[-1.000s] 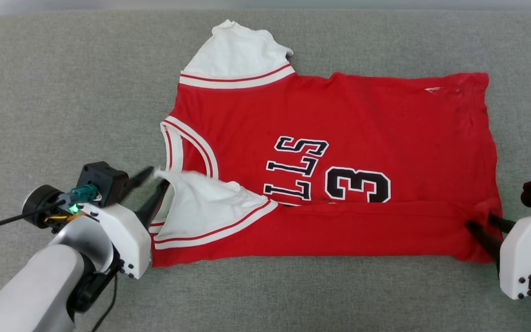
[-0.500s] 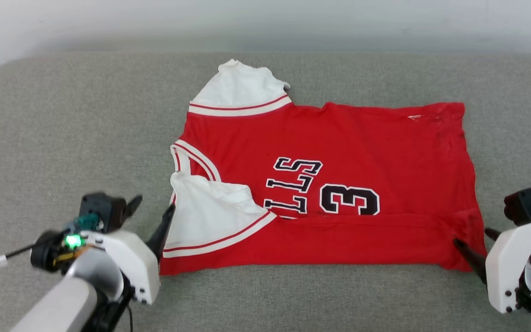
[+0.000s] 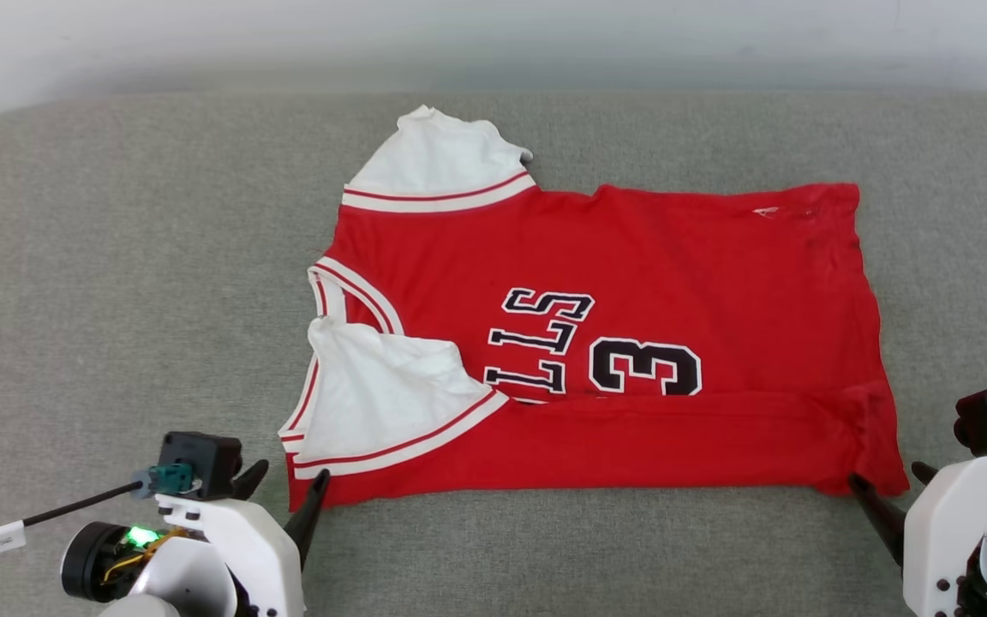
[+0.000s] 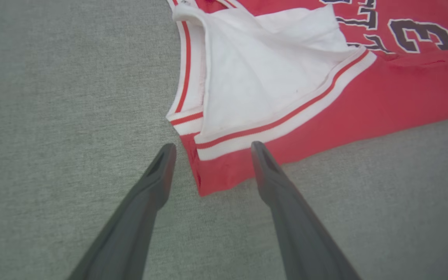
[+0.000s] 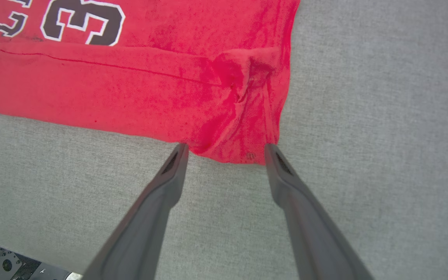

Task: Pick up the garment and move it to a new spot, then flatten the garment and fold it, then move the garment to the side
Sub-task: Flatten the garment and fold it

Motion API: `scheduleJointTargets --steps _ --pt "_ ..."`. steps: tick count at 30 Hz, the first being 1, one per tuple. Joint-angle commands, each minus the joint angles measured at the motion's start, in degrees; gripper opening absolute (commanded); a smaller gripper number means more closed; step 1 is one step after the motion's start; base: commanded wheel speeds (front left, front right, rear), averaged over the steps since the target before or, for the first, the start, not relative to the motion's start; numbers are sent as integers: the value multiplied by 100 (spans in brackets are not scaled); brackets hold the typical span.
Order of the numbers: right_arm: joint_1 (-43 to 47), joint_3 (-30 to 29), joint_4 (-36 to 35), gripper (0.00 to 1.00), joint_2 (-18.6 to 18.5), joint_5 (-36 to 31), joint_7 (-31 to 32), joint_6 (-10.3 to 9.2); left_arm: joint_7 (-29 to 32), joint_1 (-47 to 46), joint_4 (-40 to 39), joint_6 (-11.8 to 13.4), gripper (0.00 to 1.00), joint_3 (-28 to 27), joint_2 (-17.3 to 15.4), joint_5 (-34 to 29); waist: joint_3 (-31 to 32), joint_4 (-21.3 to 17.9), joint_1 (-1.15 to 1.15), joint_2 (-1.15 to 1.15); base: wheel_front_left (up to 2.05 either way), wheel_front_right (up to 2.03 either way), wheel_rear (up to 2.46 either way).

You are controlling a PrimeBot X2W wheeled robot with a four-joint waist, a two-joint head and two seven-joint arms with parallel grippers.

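Note:
The garment (image 3: 648,257) is a red jersey lying flat and sideways on the grey cushion, neck to the left and hem to the right. Its near long edge is folded up over the lower part of the black lettering, and a white sleeve (image 3: 382,390) lies on that fold. The other white sleeve (image 3: 438,158) sticks out at the far side. My left gripper (image 3: 288,484) is open just off the near left corner (image 4: 208,182), and my right gripper (image 3: 888,478) is open at the crumpled near right corner (image 5: 239,128). Neither holds anything.
The grey fabric surface (image 3: 116,257) extends well beyond the garment to the left, right and near side. A pale wall (image 3: 493,43) runs along the back. A black cable with a white tag (image 3: 5,536) trails from my left wrist.
Both grippers have opened, let go of the white sleeve and the garment's near right corner and drawn back toward me. The white sleeve has dropped flat onto the fold. The camera has also shifted.

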State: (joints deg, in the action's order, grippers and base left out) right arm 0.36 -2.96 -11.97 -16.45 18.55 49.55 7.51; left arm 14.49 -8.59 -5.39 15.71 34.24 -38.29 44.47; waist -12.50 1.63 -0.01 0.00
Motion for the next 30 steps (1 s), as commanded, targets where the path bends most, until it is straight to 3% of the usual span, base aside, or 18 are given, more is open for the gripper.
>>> scheduleJointTargets --steps 1,12,13,15,23,30 --pt "66 -44 -135 100 109 -48 19 -5 -14 8 64 49 100 -42 16 -1 -116 -48 1 0 0 0 0" --pt "-155 -42 -563 100 312 -189 -27 -5 216 -64 944 -97 100 173 242 141 -509 -273 1 0 0 0 0" --pt "-155 -47 -579 100 313 -198 -27 -5 247 -64 1019 -132 77 214 280 169 -522 -280 1 0 0 0 0" --pt "-151 -66 -601 100 303 -221 -25 -5 299 -69 1145 -210 2 307 351 186 -538 -286 1 0 0 0 0" --pt "-147 -43 -485 100 -25 -527 -70 -5 105 -99 1139 -355 0 331 444 190 -309 -179 1 0 0 0 0" --pt "-176 -175 168 100 40 -567 -134 -5 -37 -311 376 -220 0 238 228 -77 -219 41 1 0 0 0 0"
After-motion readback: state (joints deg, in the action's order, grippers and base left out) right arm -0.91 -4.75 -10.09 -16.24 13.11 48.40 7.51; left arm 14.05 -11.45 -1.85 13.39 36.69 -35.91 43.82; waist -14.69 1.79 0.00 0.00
